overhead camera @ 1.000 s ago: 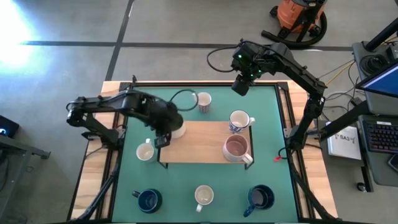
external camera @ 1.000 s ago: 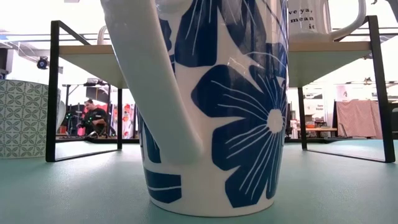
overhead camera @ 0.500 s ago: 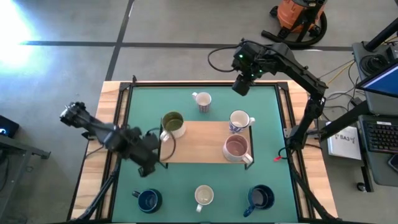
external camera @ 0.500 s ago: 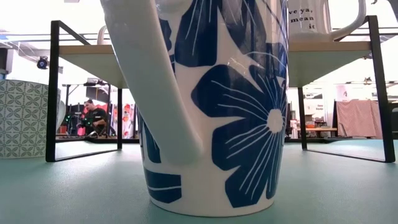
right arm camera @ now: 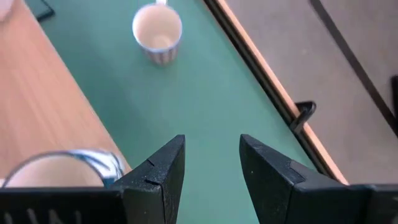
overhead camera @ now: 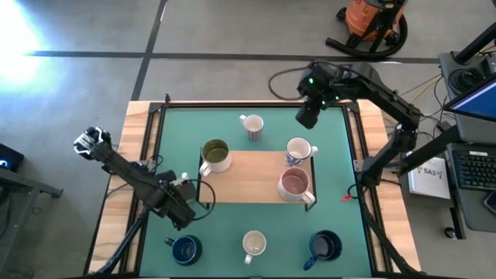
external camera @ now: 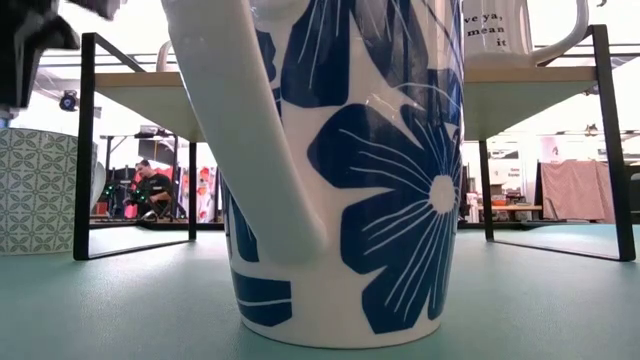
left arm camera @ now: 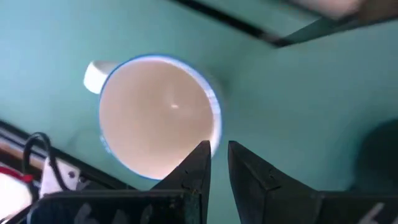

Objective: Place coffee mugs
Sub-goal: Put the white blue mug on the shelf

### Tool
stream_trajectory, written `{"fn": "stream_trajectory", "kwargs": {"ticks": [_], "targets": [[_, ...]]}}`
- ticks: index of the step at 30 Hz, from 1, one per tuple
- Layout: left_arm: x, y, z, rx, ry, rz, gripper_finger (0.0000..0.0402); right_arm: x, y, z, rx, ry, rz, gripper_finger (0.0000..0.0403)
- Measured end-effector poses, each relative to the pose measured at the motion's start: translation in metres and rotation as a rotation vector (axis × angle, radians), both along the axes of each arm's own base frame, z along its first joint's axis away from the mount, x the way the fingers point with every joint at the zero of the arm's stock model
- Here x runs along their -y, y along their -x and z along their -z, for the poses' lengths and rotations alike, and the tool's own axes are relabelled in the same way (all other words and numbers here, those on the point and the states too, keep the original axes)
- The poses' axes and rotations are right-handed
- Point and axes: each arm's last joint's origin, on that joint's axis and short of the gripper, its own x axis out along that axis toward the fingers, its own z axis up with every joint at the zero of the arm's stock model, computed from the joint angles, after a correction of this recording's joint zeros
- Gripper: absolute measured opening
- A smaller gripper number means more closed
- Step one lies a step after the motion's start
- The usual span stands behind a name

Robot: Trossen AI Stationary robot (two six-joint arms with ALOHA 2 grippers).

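Mugs stand upright on their bases. On the wooden shelf point(overhead camera: 248, 177) are an olive-green one point(overhead camera: 215, 154), a blue-patterned one point(overhead camera: 298, 149) and a pinkish one point(overhead camera: 294, 184). On the green mat stand a striped mug point(overhead camera: 252, 125), two navy mugs point(overhead camera: 184, 249) point(overhead camera: 324, 246), a blue-flowered white mug point(overhead camera: 254, 245) and a white mug point(left arm camera: 158, 115) left of the shelf. My left gripper point(left arm camera: 219, 155) points down over that white mug's rim, a narrow empty gap between its fingers. Whether it touches the rim I cannot tell. My right gripper point(right arm camera: 212, 155) hangs open above the mat's far right.
The shelf rests on black metal legs point(external camera: 85, 150). The blue-flowered mug point(external camera: 340, 170) fills the low view, with my left gripper point(external camera: 30, 45) at that view's upper left. Bare mat lies between the near mugs and the shelf. A wooden border point(right arm camera: 273, 93) edges the mat.
My left gripper has drawn away from the olive-green mug, which stays on the shelf's left end. It has swung toward the table's near left and down, its wrist rolling, and now stands over the white mug beside the shelf. My right gripper has drifted a little toward the right edge.
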Motion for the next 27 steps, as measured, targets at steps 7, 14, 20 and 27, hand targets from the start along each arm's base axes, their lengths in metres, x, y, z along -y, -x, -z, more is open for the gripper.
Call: {"fn": "stream_trajectory", "kwargs": {"ticks": [7,14,20,27], "targets": [[-0.004,0.007,0.013,0.07,0.069,0.013,0.0038,-0.021,0.021,0.017,-0.054,-0.002,0.049,0.0141],[-0.012,0.013,-0.002,0.184,0.074,0.007,0.0038,-0.032,0.052,0.032,-0.029,-0.015,0.113,0.0141],[-0.013,0.015,-0.005,0.205,0.068,0.005,0.0038,-0.042,0.08,0.046,0.002,-0.025,0.15,0.0141],[-0.01,0.01,0.001,0.191,0.07,-0.014,0.0038,-0.05,0.098,0.064,0.119,-0.036,0.152,0.0141]]}}
